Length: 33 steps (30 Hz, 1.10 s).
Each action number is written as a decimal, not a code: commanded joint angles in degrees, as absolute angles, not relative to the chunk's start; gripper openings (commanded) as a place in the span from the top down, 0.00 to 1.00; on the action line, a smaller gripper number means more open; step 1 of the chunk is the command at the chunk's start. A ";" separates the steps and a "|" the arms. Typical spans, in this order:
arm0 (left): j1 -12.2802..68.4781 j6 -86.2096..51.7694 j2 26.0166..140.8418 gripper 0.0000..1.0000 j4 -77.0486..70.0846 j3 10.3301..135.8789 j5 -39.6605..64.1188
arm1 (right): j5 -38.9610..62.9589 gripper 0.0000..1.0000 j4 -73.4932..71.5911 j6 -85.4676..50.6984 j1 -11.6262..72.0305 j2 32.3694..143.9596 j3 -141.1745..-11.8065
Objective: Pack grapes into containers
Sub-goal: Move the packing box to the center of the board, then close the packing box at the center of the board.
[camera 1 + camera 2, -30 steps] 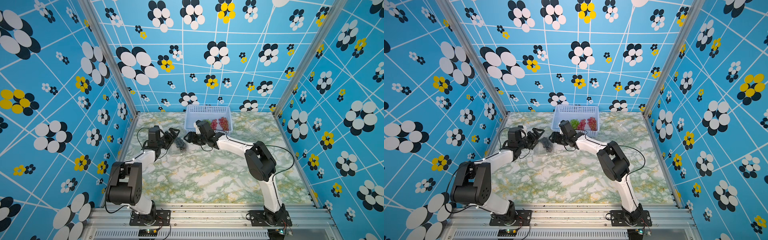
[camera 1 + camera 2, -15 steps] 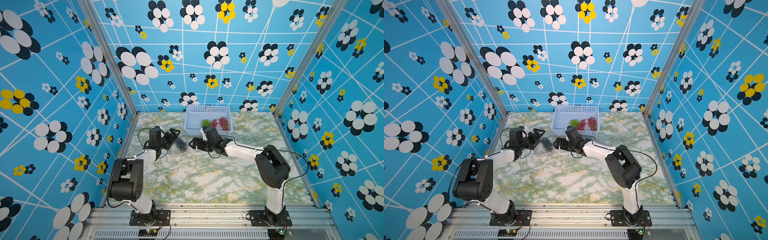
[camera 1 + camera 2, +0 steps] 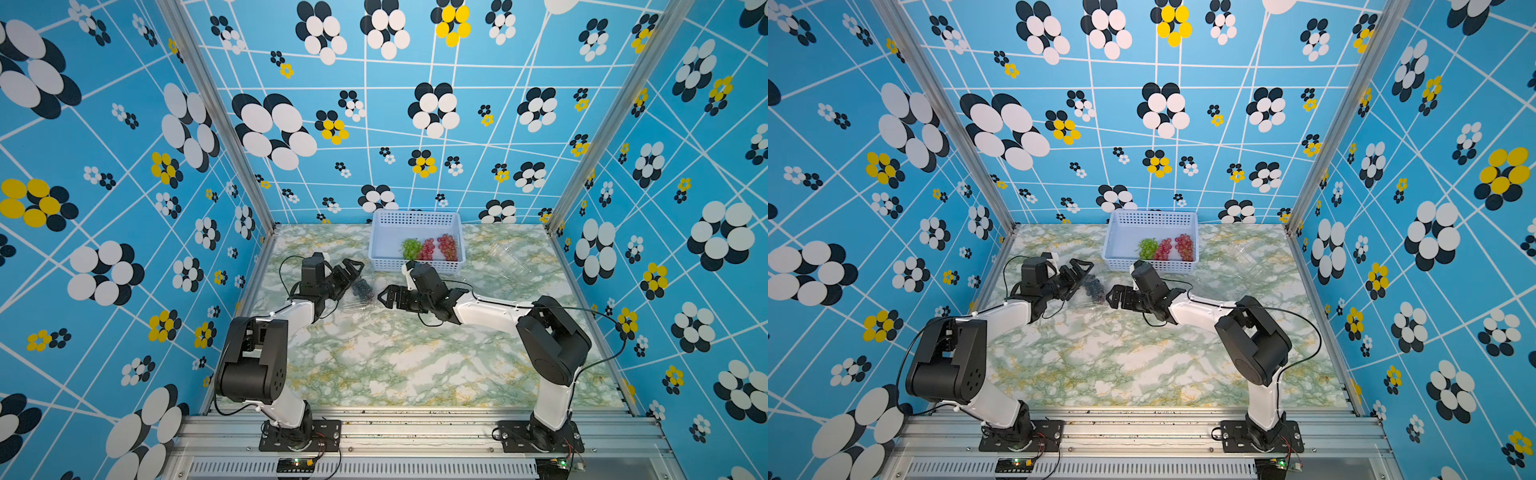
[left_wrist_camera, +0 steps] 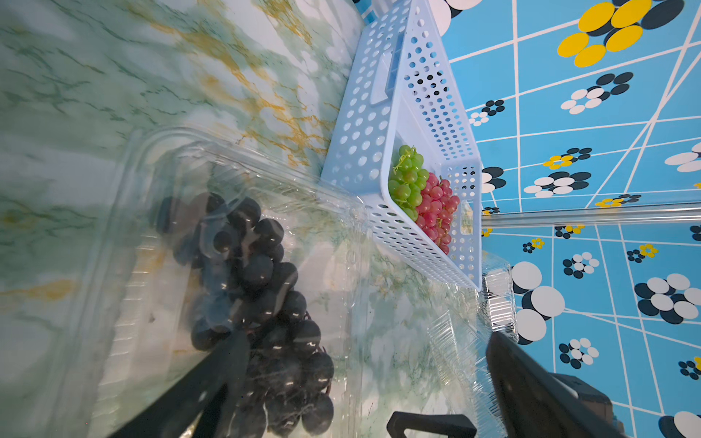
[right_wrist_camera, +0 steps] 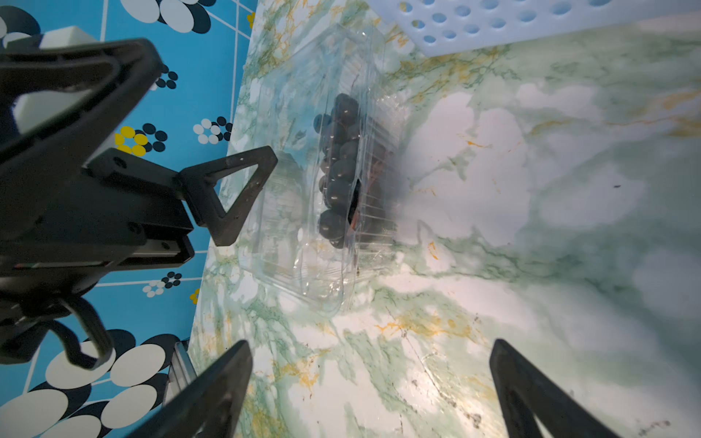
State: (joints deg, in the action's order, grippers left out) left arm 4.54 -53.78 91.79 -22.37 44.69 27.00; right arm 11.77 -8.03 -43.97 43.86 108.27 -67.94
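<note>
Two grippers: my left gripper (image 3: 357, 269) and right gripper (image 3: 381, 298) are both spread wide, pinching nothing.
Left gripper place: centre-left in both top views, tips at the edge of the box (image 4: 151, 235); I cannot tell if they touch it.
Right gripper place: mid-frame, just right of that box, apart from it.
Dark grapes (image 3: 363, 288): inside the clear box on the worktop (image 3: 395, 353), between my grippers.
Basket (image 3: 415, 217): upper centre, holding a green bunch (image 3: 410, 248) and two red bunches (image 3: 427, 249) (image 3: 448, 246).
Spare boxes (image 3: 509, 259): clear, right of the basket; their count is unclear.
</note>
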 commanded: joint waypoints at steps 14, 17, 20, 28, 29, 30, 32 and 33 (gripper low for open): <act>4.83 -51.87 91.51 0.01 -19.38 42.19 26.10 | 14.88 0.19 -15.39 -47.37 45.26 113.01 -68.80; 4.75 -51.43 91.15 0.00 -18.82 42.03 26.02 | 15.50 0.22 -15.86 -47.76 45.25 113.87 -69.24; 4.67 -51.24 90.88 0.01 -18.72 41.45 25.98 | 15.82 0.24 -16.21 -48.02 45.26 114.77 -69.76; 4.22 -51.33 90.98 0.00 -19.07 40.87 26.29 | 15.99 0.26 -14.75 -47.55 45.26 115.91 -72.23; 4.22 -51.33 90.97 0.00 -19.03 40.96 26.35 | 16.08 0.27 -14.85 -47.71 45.22 116.10 -72.27; 4.23 -51.33 90.99 0.01 -18.98 40.97 26.35 | 16.16 0.30 -15.10 -47.85 45.25 116.22 -72.25; 4.13 -51.24 90.97 0.00 -18.90 41.05 26.35 | 16.41 0.35 -15.69 -48.15 45.26 116.69 -72.08; 4.13 -51.15 90.99 0.00 -18.82 41.04 26.37 | 16.52 0.36 -15.90 -48.33 45.26 116.80 -71.96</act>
